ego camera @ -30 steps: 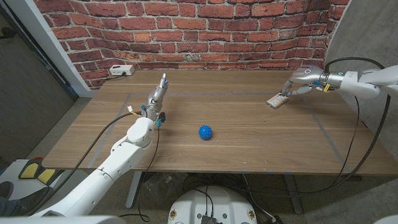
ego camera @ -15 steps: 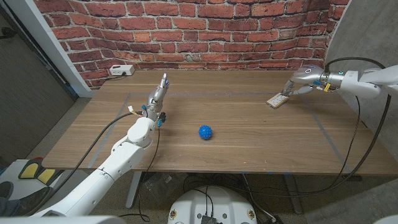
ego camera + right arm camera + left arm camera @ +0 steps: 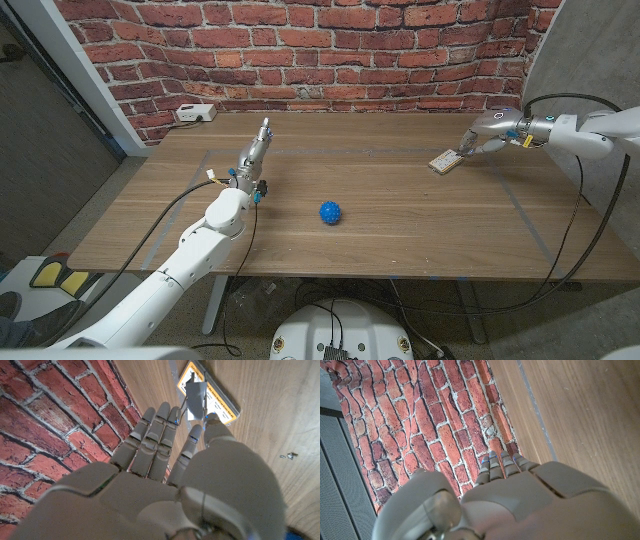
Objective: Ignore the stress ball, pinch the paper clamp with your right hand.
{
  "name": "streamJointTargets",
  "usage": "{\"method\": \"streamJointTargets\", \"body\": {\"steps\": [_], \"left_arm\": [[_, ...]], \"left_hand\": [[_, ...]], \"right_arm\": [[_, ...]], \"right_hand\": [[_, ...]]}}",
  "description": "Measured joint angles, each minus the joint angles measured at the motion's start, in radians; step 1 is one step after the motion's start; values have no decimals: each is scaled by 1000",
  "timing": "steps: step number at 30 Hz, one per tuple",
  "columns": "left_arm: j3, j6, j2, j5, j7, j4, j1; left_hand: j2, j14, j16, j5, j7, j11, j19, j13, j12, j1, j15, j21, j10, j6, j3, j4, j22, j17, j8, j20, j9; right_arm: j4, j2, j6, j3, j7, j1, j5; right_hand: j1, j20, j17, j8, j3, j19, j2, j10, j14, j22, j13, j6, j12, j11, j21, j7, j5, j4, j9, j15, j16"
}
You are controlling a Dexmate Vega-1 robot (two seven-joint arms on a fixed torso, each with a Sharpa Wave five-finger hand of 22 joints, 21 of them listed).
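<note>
The paper clamp (image 3: 445, 161) is a silver clip on a white and orange card, lying at the table's far right. My right hand (image 3: 486, 133) is right behind it, fingers curled toward it. In the right wrist view my right hand (image 3: 165, 475) has thumb and fingertips parted just short of the paper clamp's (image 3: 196, 396) raised silver handle. The blue spiky stress ball (image 3: 331, 212) sits alone mid-table. My left hand (image 3: 256, 150) stands on the left side, fingers straight and pointing at the brick wall, holding nothing; the left hand (image 3: 510, 500) shows the same in its wrist view.
The brick wall (image 3: 330, 50) runs along the table's far edge. A white socket box (image 3: 193, 113) lies at the back left corner. Thin tape lines (image 3: 525, 215) mark the wooden tabletop (image 3: 400, 240). A black cable loops off my right arm past the right edge.
The right hand's fingers have eased very slightly open at the clamp's handle. The clamp, the ball and the left hand stay where they were.
</note>
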Motion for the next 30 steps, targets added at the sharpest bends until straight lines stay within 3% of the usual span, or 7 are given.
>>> {"method": "streamJointTargets", "body": {"steps": [18,30], "left_arm": [[-2,11,5,2,10,-18,12],[-2,13,1,3,14,-20,17]], "left_hand": [[0,0,0,0,0,0,-5,0,0,0,0,0,0,0,-4,4,0,0,0,5,0],[8,0,0,-4,0,-6,-5,0,0,8,0,0,-6,0,-7,1,0,0,0,5,0]], "right_arm": [[70,32,1,-29,50,21,29],[85,34,2,-52,72,36,23]], "right_hand": [[-26,-4,0,-4,-11,-3,-7,-15,-18,0,-1,-20,-8,-15,0,2,-1,11,0,7,0],[-64,-4,1,-9,-18,-3,-34,-46,-53,-3,-1,-50,-16,-46,0,0,-8,29,5,18,0]]}}
